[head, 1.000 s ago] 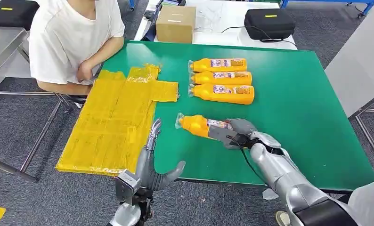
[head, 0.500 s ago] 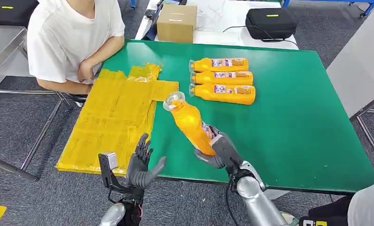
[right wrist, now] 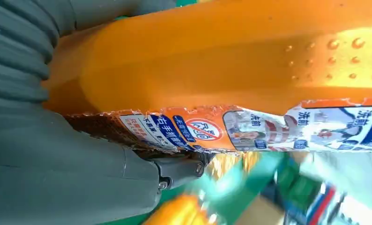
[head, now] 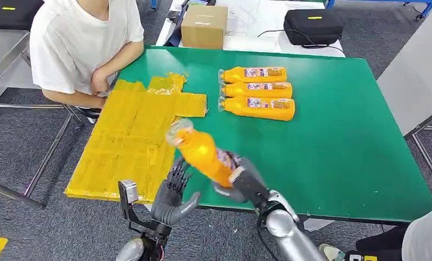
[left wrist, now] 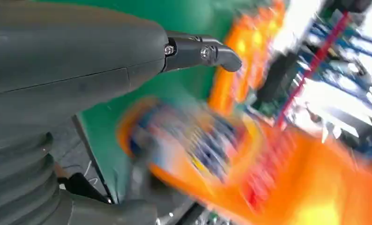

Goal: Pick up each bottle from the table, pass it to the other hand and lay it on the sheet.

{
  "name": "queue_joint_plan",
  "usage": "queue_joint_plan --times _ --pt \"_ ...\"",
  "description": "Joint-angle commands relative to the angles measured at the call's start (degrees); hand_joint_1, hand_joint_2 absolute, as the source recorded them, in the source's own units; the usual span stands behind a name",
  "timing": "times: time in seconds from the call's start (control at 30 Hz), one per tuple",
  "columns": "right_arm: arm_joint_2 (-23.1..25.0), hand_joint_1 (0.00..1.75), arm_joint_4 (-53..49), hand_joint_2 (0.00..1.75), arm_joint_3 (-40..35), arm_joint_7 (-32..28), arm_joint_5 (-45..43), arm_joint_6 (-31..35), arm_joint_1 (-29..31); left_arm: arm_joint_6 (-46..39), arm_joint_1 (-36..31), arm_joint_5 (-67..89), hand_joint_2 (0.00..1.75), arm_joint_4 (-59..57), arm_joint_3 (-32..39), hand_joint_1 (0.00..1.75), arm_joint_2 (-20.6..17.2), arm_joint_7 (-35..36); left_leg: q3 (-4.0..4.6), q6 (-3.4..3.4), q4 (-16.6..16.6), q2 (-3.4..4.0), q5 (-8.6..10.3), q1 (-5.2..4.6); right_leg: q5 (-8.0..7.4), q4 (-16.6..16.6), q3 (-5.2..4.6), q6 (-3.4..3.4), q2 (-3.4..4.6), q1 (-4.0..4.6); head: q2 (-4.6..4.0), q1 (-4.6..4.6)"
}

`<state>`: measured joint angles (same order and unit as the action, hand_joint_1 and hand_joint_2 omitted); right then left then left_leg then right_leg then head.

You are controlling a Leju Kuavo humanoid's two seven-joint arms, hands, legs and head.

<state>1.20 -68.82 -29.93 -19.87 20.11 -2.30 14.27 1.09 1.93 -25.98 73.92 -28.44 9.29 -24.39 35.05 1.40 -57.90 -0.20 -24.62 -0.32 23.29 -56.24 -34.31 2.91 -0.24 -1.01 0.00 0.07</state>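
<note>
My right hand [head: 245, 182] grips an orange bottle [head: 202, 154] by its lower end and holds it tilted above the table's near edge, clear cap toward the yellow sheet [head: 129, 138]. The same bottle [right wrist: 231, 70] with its printed label fills the right wrist view. My left hand [head: 173, 197] is raised just left of and below the bottle, fingers spread, holding nothing. The bottle [left wrist: 212, 154] appears blurred beyond the left hand's thumb. Three more orange bottles [head: 257, 91] lie side by side on the green table [head: 344, 141], farther back.
A person in a white shirt [head: 80, 43] sits at the table's far left corner, arms by the sheet. A cardboard box [head: 204, 26] and a black case [head: 313, 26] stand on the white table behind. A grey table [head: 415, 81] is at right.
My right hand lifted the bottle off the table and carried it leftward toward my left hand. My left hand turned upright, its fingers still spread, close under the bottle.
</note>
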Motion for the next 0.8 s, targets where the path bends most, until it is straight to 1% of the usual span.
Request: queue_joint_plan --times 0.03,0.07,0.13,0.23,0.27,0.3,0.33,0.43,0.47,0.53,0.57,0.63,0.67,0.7,0.73,0.77,0.8 --pt "2.9 1.75 10.76 1.75 -11.16 1.73 2.41 0.02 5.53 -3.63 0.65 0.25 1.75 3.44 -0.35 0.0 -1.81 0.77 -0.3 -0.12 0.06 0.27 -0.11 0.09 0.02 0.07 0.22 -0.14 0.27 0.1 0.0 0.02" --pt "3.21 1.75 11.03 1.75 -11.64 2.29 2.08 0.15 6.21 -3.67 0.79 -0.32 1.75 3.61 -0.24 0.0 -1.9 1.15 -0.18 -0.08 0.04 0.2 -0.07 0.05 0.0 0.05 0.11 -0.1 0.2 0.06 0.0 0.02" --pt "3.43 1.75 10.77 1.75 -12.44 2.75 2.74 1.09 6.89 -3.86 0.92 -0.71 1.75 3.4 -0.15 0.0 -1.96 1.39 -0.18 -0.09 0.02 0.23 -0.08 0.06 0.01 0.02 0.1 -0.11 0.23 0.06 0.0 0.02" --pt "3.72 1.75 10.29 1.75 -13.22 3.03 2.23 0.84 7.25 -4.42 0.64 -1.33 1.75 2.28 0.32 0.0 -1.57 1.53 -0.29 -0.12 -0.01 0.21 -0.13 0.09 0.06 0.01 0.22 -0.15 0.21 0.09 0.0 0.04" --pt "3.76 1.75 10.2 1.75 -13.35 3.23 1.09 0.18 7.15 -3.07 0.4 -4.94 1.75 0.83 1.23 0.0 -1.0 4.01 -0.2 -0.08 0.03 0.15 -0.06 0.05 0.03 0.02 0.14 -0.1 0.15 0.04 0.0 0.04" --pt "3.38 1.75 10.52 1.75 -14.21 3.84 2.61 1.94 7.33 -4.16 -0.14 -5.01 1.75 -0.77 1.54 0.0 -0.93 4.13 -0.29 -0.11 0.04 0.17 -0.1 0.07 0.06 0.03 0.23 -0.13 0.17 0.07 0.0 0.04" --pt "3.26 1.75 10.69 1.75 -14.49 3.81 3.13 2.47 7.4 -3.9 -0.2 -6.29 1.75 -1.51 1.97 0.0 -0.66 4.92 -0.21 -0.07 0.06 0.11 -0.04 0.04 0.02 0.07 0.18 -0.09 0.11 0.03 0.0 0.02" --pt "3.22 1.75 10.83 1.75 -14.65 3.78 3.21 2.56 7.43 -3.84 -0.41 -6.46 1.75 -2.11 1.99 0.0 -0.72 4.94 -0.21 -0.08 0.07 0.06 -0.03 0.05 0.03 0.08 0.19 -0.09 0.06 0.04 0.0 0.04" --pt "3.22 1.75 10.83 1.75 -14.65 3.78 3.21 2.56 7.43 -3.84 -0.41 -6.46 1.75 -2.11 1.99 0.0 -0.72 4.94 -0.33 -0.11 0.1 0.09 -0.07 0.05 0.06 0.09 0.28 -0.14 0.09 0.05 0.0 0.04" --pt "3.22 1.75 10.83 1.75 -14.65 3.78 3.21 2.56 7.43 -3.84 -0.41 -6.46 1.75 -2.11 1.99 0.0 -0.72 4.94 -0.15 -0.07 0.06 0.04 -0.02 0.02 0.02 0.05 0.12 -0.08 0.04 0.02 0.0 0.04" --pt "3.22 1.75 10.83 1.75 -14.65 3.78 3.21 2.56 7.43 -3.84 -0.41 -6.46 1.75 -2.11 1.99 0.0 -0.72 4.94 -0.3 -0.12 0.05 0.06 -0.09 0.07 0.08 0.05 0.26 -0.14 0.06 0.07 0.0 0.02" --pt "3.22 1.75 10.83 1.75 -14.65 3.78 3.21 2.56 7.43 -3.84 -0.41 -6.46 1.75 -2.11 1.99 0.0 -0.72 4.94 -0.16 -0.07 0.05 0.04 -0.02 0.03 0.03 0.06 0.13 -0.09 0.04 0.03 0.0 0.02" --pt "3.22 1.75 10.83 1.75 -14.65 3.78 3.21 2.56 7.43 -3.84 -0.41 -6.46 1.75 -2.11 1.99 0.0 -0.72 4.94 -0.41 -0.16 0.05 0.09 -0.13 0.1 0.1 0.08 0.38 -0.19 0.09 0.1 0.0 0.04" --pt "3.18 1.75 11.25 1.75 -15.0 3.73 3.16 2.47 7.72 -2.79 -0.27 -9.12 1.75 -2.74 2.66 0.0 -0.37 6.91 -0.52 -0.19 0.06 0.11 -0.17 0.13 0.13 0.1 0.49 -0.23 0.11 0.14 0.0 0.04" --pt "3.17 1.75 11.41 1.75 -15.21 3.84 3.48 2.77 7.91 -2.53 -0.24 -9.8 1.75 -2.96 2.77 0.0 -0.31 7.19 -0.58 -0.21 0.08 0.14 -0.18 0.14 0.14 0.11 0.53 -0.25 0.13 0.14 0.0 0.04" --pt "3.36 1.75 11.94 1.75 -15.53 3.94 3.67 3.11 8.28 -2.04 -0.39 -10.79 1.75 -3.66 2.83 0.0 -0.34 7.33 -0.24 -0.09 0.06 0.06 -0.05 0.05 0.04 0.07 0.2 -0.11 0.06 0.05 0.0 0.02" --pt "3.42 1.75 12.11 1.75 -15.6 3.96 3.6 3.15 8.48 -1.95 -0.57 -11.03 1.75 -4.08 2.65 0.0 -0.44 7.32 -0.3 -0.11 0.06 0.09 -0.07 0.07 0.05 0.08 0.25 -0.13 0.09 0.07 0.0 0.02"
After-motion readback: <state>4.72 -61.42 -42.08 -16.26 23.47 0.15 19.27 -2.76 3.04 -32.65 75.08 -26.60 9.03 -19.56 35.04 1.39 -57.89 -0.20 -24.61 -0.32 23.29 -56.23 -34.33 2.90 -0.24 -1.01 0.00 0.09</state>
